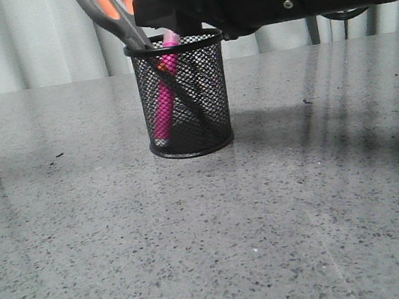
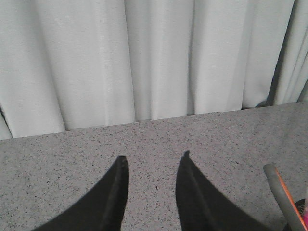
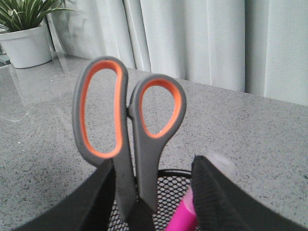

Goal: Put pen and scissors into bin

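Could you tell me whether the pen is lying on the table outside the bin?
No, the pen stands slanted inside the bin, beside the scissors.

Counting it all up: one bin (image 1: 183,95) sitting on one table (image 1: 212,231). One pen (image 1: 165,98) and one pair of scissors (image 3: 126,139) are standing inside that bin, so two items are sharing it. The scissors are showing two handle loops, both lined in orange. Two end effectors are showing up, the left end effector (image 2: 153,166) and the right end effector (image 3: 154,183), each with two fingers. One potted plant (image 3: 29,33) is hanging out in the corner.
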Available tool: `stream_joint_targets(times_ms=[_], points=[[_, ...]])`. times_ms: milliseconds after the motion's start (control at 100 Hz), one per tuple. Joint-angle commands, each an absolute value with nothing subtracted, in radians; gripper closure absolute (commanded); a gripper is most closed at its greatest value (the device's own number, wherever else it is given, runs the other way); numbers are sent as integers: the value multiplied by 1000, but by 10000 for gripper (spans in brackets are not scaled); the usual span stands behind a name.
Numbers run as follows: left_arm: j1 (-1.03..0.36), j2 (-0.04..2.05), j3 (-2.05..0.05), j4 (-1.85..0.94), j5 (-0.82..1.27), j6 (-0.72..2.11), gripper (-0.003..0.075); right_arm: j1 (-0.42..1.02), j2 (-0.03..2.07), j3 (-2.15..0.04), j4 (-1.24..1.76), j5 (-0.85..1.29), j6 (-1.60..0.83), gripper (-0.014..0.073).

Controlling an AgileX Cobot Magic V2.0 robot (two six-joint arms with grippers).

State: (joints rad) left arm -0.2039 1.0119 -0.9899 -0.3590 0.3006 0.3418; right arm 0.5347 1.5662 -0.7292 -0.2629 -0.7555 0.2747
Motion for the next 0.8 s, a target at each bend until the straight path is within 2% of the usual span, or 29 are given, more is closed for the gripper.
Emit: stream_joint_targets(times_ms=[0, 230, 420, 490, 540, 660, 740, 790], points=[[-205, 993, -1018, -377, 232, 339, 510, 528, 1521, -753, -262, -865, 267, 262], [-205, 993, -1018, -377, 232, 339, 510, 528, 1446, -753, -238, -977, 267, 263], [-205, 983, -1018, -377, 232, 339, 513, 484, 1344, -753, -185, -949, 264, 273], [-205, 971, -1018, -374, 232, 339, 517, 447, 1287, -753, -185, -889, 264, 345], [-205, 964, -1018, -370, 232, 339, 536, 419, 1240, -753, -185, -827, 264, 437], [-205, 938, -1012, -346, 232, 339, 638, 362, 1105, -753, -185, -628, 263, 655], [-205, 912, -986, -331, 230, 339, 738, 332, 1016, -753, -185, -481, 247, 661], [-205, 888, -958, -324, 217, 339, 740, 317, 957, -753, -187, -377, 211, 659]])
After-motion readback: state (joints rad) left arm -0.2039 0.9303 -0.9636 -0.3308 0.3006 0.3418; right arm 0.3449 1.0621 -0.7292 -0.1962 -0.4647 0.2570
